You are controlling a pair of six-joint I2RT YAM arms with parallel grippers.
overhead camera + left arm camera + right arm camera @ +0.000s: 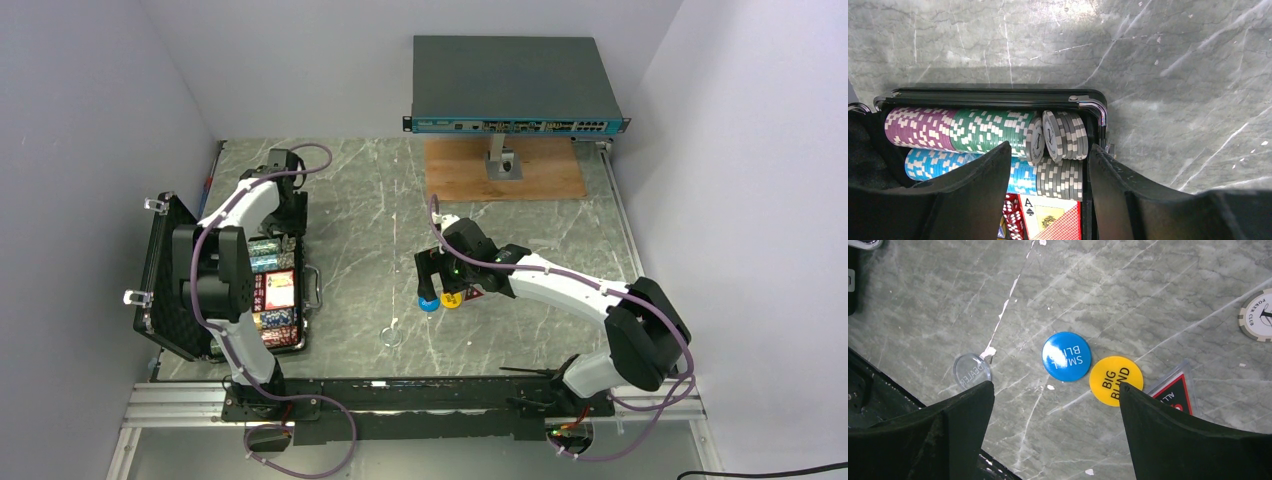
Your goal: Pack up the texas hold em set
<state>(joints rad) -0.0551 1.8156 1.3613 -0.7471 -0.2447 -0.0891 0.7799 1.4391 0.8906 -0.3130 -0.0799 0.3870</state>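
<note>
The black briefcase (305,345) lies open at the left, its foam-lined lid (165,270) raised. In the left wrist view it holds rows of purple, green, blue and grey chips (978,130), red dice (1012,212) and the red-yellow card box (1058,222). My left gripper (1050,146) is open and empty above the grey chips at the case's far end (288,215). My right gripper (1056,386) is open and empty just above the table, near the blue disc (1066,356), yellow disc (1116,380) and red triangular token (1175,392). The two discs also show in the top view (428,304) (451,299).
A clear dealer disc (972,371) lies left of the blue disc, and a grey poker chip (1258,315) lies at the right edge. The grey network switch (515,85) stands on a wooden board (505,170) at the back. White walls close in both sides.
</note>
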